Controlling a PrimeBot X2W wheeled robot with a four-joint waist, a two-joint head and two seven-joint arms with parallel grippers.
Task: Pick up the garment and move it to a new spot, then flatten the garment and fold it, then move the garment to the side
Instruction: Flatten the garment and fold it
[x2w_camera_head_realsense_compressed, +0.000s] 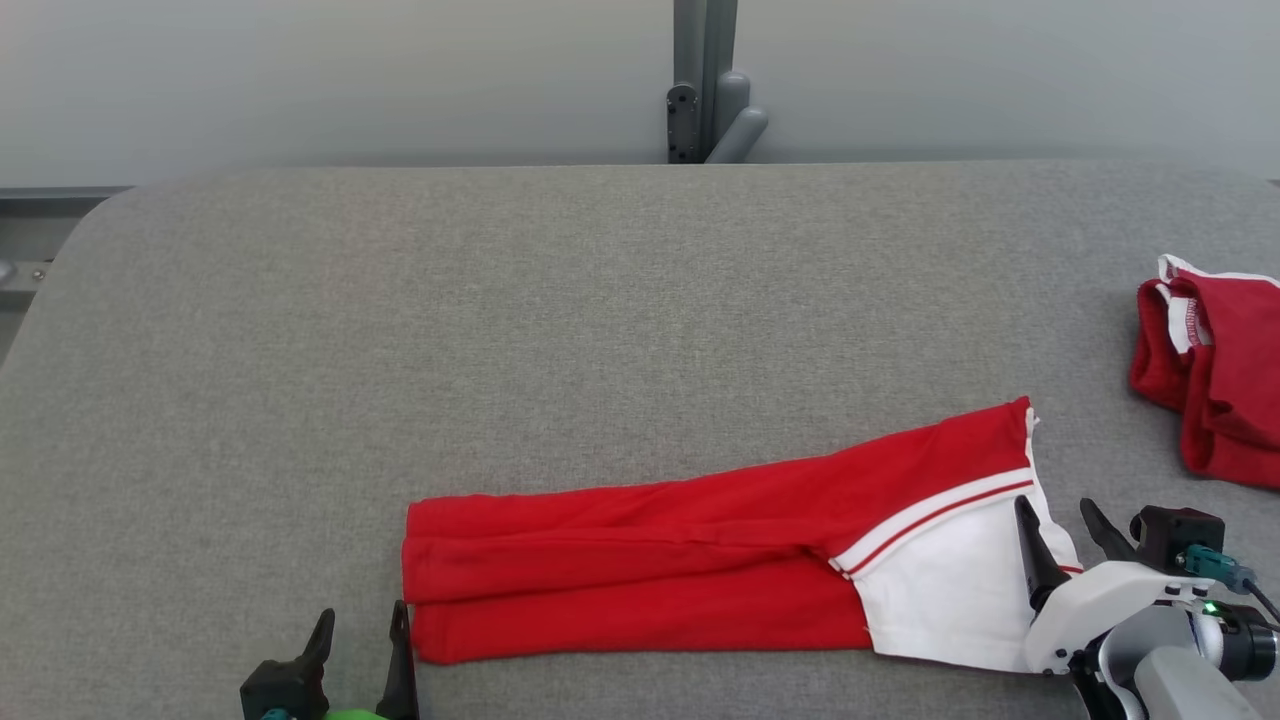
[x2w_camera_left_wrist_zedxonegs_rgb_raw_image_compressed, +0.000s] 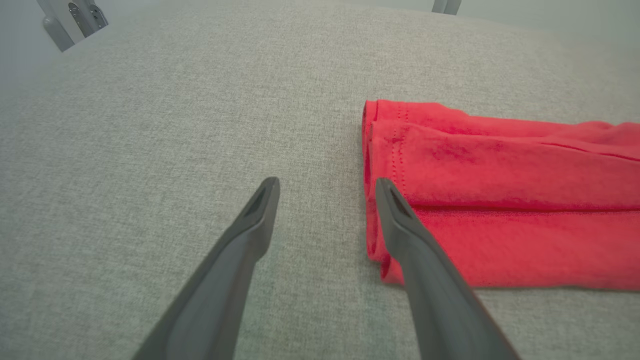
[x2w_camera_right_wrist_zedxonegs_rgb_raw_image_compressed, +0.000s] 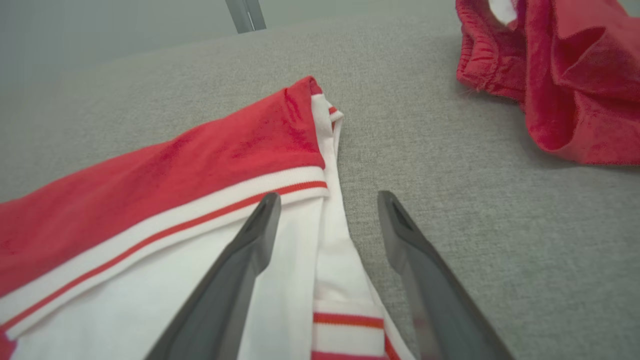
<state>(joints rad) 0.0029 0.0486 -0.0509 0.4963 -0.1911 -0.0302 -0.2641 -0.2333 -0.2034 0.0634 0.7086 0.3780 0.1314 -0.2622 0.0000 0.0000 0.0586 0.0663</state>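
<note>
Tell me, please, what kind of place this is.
Probably a robot garment-folding workstation: a wide grey fabric-covered table, a plain grey wall with a metal post, and a folded red-and-white garment.

Soft even light, faint shadow under garment (x2w_camera_left_wrist_zedxonegs_rgb_raw_image_compressed: 500, 175), wide-angle wrist-view distortion

Left gripper (x2w_camera_head_realsense_compressed: 362, 612) cut by the bottom edge in head view, fingers and a bit of body showing. Right gripper (x2w_camera_head_realsense_compressed: 1052, 503) finger covers a strip of the garment (x2w_camera_head_realsense_compressed: 700, 530) white end. Left wrist view: garment runs off the right edge, near corner under a finger. Second red piece (x2w_camera_head_realsense_compressed: 1215, 390) cut at the right edge, possibly shorts. Grey post (x2w_camera_head_realsense_compressed: 705, 80) top cut off.
</note>
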